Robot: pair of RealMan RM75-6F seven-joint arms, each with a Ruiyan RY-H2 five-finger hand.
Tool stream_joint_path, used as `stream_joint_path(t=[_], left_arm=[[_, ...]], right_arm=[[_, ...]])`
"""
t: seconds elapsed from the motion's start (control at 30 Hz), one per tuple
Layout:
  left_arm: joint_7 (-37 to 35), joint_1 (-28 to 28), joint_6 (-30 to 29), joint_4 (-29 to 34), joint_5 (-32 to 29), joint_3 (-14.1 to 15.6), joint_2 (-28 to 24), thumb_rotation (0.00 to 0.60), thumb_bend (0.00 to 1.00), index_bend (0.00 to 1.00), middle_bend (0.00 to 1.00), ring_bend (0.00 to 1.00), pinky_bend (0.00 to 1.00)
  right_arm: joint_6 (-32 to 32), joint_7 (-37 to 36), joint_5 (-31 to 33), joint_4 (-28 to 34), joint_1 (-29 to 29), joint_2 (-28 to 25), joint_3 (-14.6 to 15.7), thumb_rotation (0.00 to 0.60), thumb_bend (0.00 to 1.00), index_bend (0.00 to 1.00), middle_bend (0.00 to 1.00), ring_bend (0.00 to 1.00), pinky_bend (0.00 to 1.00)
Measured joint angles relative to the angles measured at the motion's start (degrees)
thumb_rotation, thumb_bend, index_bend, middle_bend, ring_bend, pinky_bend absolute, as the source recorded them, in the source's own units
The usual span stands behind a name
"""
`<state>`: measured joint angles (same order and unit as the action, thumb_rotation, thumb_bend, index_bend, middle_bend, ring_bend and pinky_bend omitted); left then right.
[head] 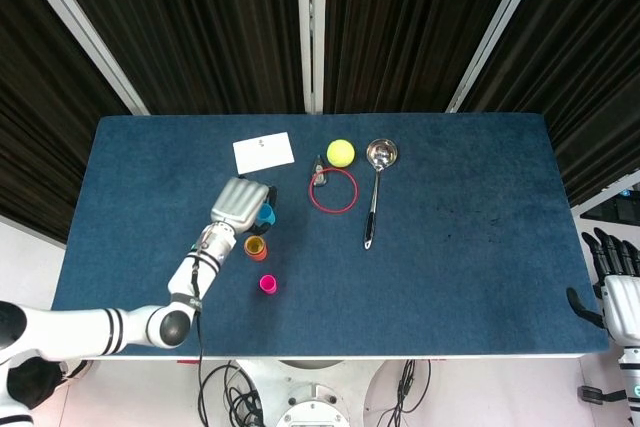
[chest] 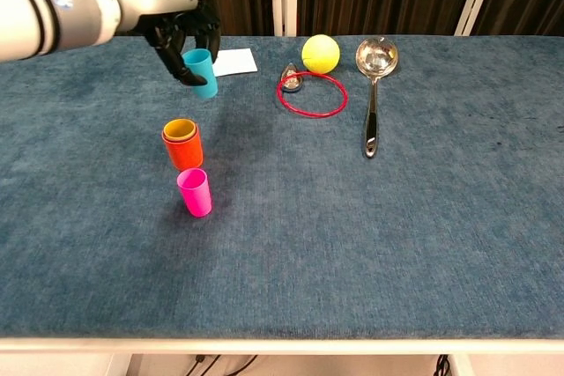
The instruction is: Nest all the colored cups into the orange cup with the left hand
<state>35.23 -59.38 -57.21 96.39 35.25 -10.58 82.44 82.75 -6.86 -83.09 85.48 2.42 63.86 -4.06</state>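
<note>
Now left hand [chest: 181, 37] grasps blue cup [chest: 202, 73] around its sides, lifted behind orange cup [chest: 182, 147]. Yellow cup [chest: 180, 129] already nested inside; pink cup [chest: 194, 192] stands just in front. Four cups. Likely light, stiff, slick plastic; grip sides. Right hand [head: 610, 262] off table, fingers apart, holding nothing.

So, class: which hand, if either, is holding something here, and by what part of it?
The left hand holds the blue cup around its sides, lifted off the table. The right hand hangs beside the table's edge, holding nothing.
</note>
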Motion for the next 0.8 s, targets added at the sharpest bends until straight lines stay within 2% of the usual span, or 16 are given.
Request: stream_joint_path(t=[0.13,0.27,0.57,0.8], left_arm=[[1.54,1.93,-3.33,5.74,0.7,2.13,-2.6,0.6,0.28,0.51,0.5,0.57,0.36],[2.4,3.46,-4.83,7.75,2.53,4.19,-3.16,0.6,0.28,0.51,0.5,0.57,0.36],[1.08,4.86,-5.15,7.64,5.27,4.78,-1.98,0.6,0.28,0.5,0.5,0.57,0.36],[1.06,5.1,-4.59,5.76,5.16,4.83,-0.58,0.6,0.28,0.5,0.49,0.55,0.36]], right_arm=[[0.22,0.3,-0.09,0.06,-0.18,0.21,0.19,0.6,0.3,0.0,0.0,0.0,0.0],[0.42,0.61,-0.14,0.33,-0.28,0.27,0.25,0.6,0.3,0.0,0.0,0.0,0.0],[0.28,1.13,0.02,0.68,-0.24,0.31,0.27,0.6,0.3,0.0,0.0,0.0,0.0],[-0.06,0.66,0.3,0.29,-0.25,0.46,0.33,0.6,0.3,0.0,0.0,0.0,0.0]])
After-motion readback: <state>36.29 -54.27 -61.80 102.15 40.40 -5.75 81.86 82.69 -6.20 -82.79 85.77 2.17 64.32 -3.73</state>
